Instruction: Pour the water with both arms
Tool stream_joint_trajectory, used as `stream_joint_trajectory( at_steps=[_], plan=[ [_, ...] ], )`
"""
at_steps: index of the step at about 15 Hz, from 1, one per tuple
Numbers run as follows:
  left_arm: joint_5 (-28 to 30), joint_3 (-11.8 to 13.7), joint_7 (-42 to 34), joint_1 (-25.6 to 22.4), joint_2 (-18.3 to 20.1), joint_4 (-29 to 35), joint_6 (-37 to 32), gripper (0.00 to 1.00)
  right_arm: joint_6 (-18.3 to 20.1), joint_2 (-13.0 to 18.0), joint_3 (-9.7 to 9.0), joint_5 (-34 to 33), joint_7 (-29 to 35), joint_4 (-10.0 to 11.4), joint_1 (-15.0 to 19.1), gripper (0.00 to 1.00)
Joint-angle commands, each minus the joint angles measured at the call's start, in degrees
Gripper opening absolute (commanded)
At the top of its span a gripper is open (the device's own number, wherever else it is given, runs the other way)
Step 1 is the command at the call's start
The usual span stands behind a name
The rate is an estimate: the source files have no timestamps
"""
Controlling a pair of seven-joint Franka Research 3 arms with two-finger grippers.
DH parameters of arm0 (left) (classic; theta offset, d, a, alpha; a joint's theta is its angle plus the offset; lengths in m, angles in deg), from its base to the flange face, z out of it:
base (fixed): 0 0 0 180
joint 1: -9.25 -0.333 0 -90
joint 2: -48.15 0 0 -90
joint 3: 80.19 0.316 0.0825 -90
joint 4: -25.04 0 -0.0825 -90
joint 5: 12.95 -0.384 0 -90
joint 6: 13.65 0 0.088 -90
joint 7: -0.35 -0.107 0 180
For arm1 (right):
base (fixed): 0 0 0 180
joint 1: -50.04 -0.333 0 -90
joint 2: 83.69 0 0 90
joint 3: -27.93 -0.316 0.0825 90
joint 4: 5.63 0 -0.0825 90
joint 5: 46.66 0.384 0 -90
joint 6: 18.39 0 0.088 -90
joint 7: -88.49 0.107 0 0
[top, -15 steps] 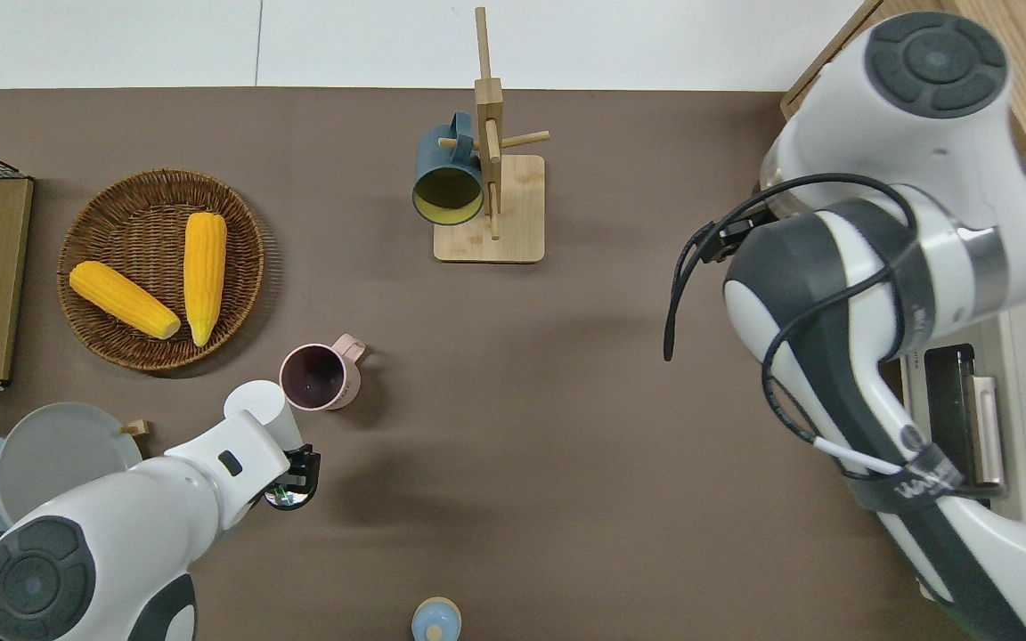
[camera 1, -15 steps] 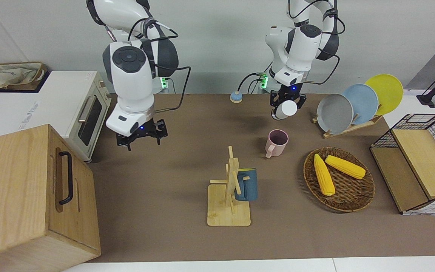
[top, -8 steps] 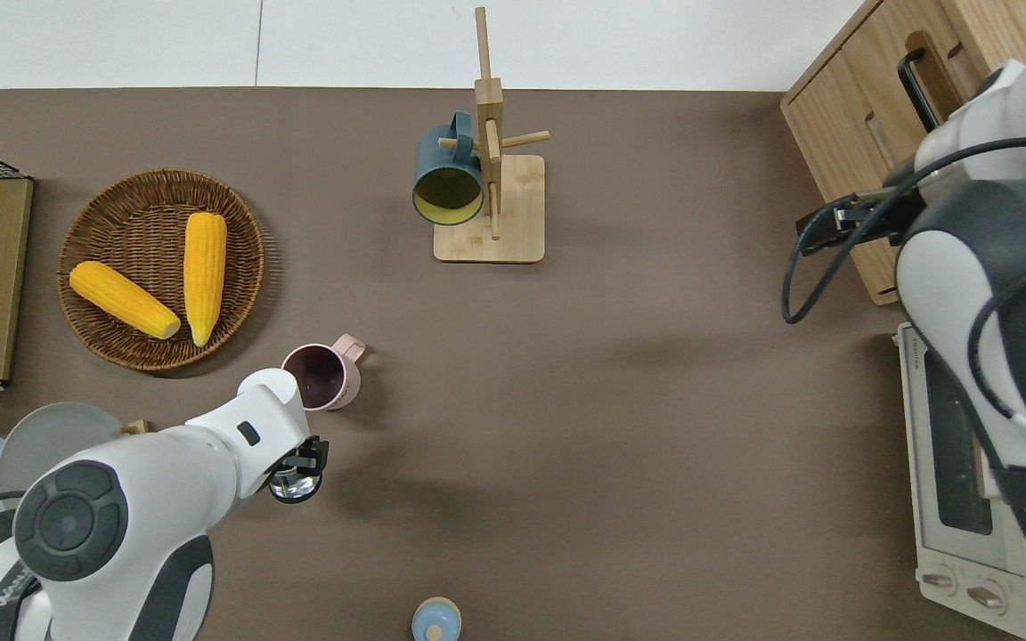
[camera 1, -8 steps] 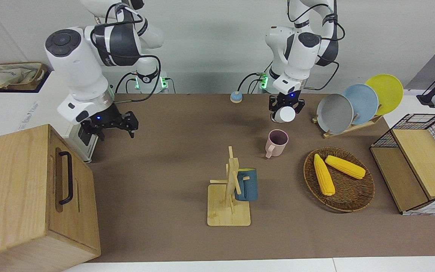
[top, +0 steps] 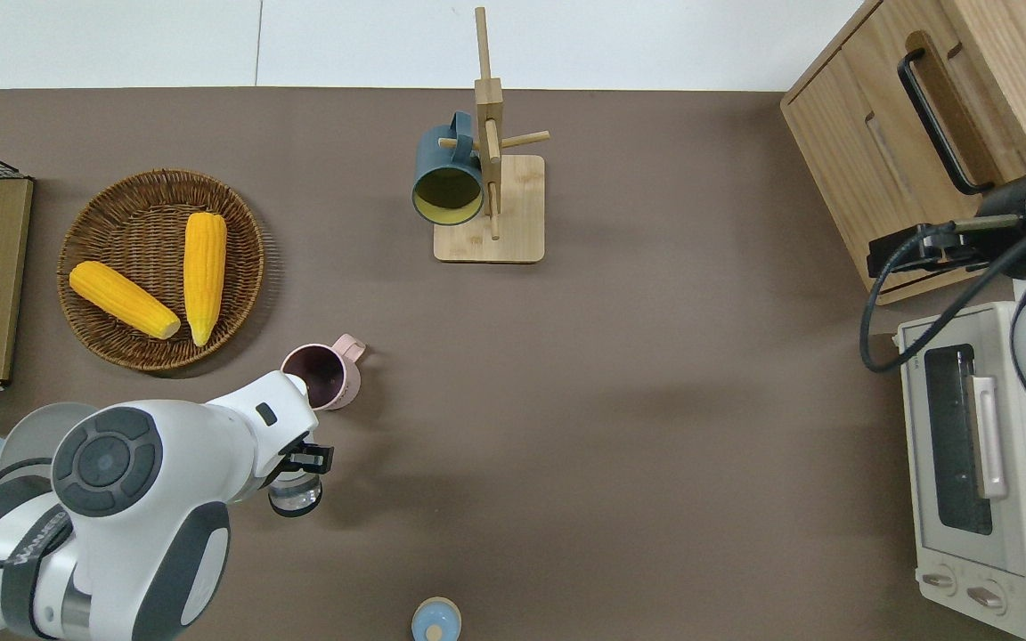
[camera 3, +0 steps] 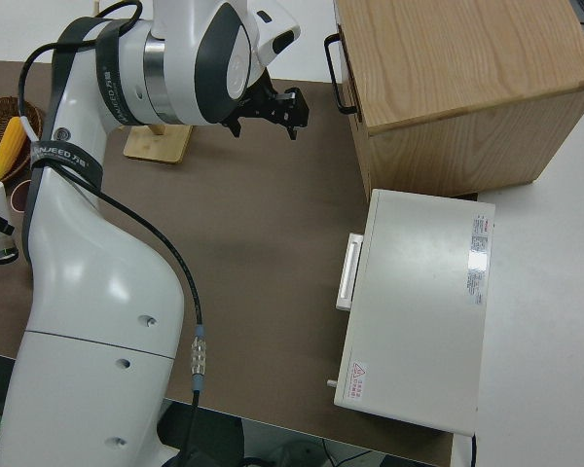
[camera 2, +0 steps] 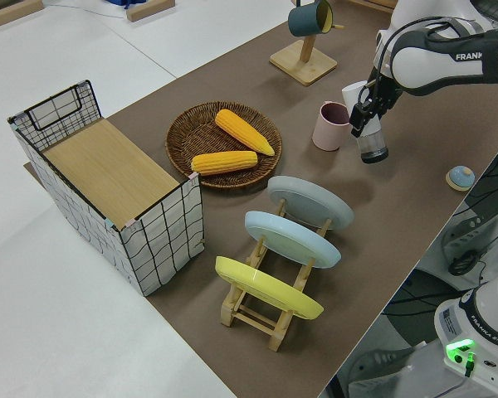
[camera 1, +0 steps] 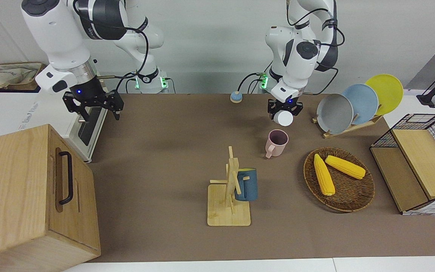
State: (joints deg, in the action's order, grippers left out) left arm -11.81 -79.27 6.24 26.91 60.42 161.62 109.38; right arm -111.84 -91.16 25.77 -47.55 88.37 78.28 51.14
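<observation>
1. The brown bench (camera 1: 164,170) fills the scene. It carries a wooden cabinet (camera 1: 13,189) and a toaster oven (top: 958,445) at the right arm's end.
2. The right arm (camera 3: 107,195) is a glossy white jointed arm. Its gripper (camera 1: 96,110) hangs over the corner of the cabinet next to the oven, well apart from the pouring spot. Its fingers are spread and hold nothing.
3. The left arm (top: 121,481) reaches out over its own half of the bench. Its gripper (camera 1: 284,109) is closed around a bottle.
4. The pink mug (camera 1: 276,141) stands upright on the bench with its mouth open to the top. It is just beside the basket of corn, on the side nearer the robots. I cannot tell whether there is any water in it.
5. The bottle (camera 2: 370,143) has a clear body and a white top. It is held in the air and tilted, with the white top leaning toward the mug and roughly over the rim nearest the robots.
6. My reading is that the grasp, lift and approach are done and the pour is at its start. I see no stream of water. What is left is tipping further, filling the mug and setting the bottle down. The right arm has no visible part in it yet.
</observation>
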Motion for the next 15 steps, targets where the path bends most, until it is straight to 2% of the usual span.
stream_joint_trajectory(
  at_steps=[1,4,10,15],
  plan=[
    [0.89,0.14,0.01,0.62,-4.17,-7.54,-6.74,0.00,2.74,2.99,0.05,0.63,-0.32,2.58,0.30,0.992],
    [0.89,0.14,-0.26,0.62,-4.70,-8.08,-8.94,0.00,4.49,2.90,0.05,0.54,-0.32,1.52,0.30,0.992],
    [0.98,0.14,-1.31,0.53,-6.63,-9.39,-12.01,0.00,4.59,2.90,-0.56,0.63,-0.32,-0.85,-0.48,0.992],
    [1.50,0.14,-1.31,0.53,-8.39,-12.21,-15.01,0.00,4.50,2.90,-0.92,0.98,-0.41,-0.94,-0.75,0.992]
  ],
)
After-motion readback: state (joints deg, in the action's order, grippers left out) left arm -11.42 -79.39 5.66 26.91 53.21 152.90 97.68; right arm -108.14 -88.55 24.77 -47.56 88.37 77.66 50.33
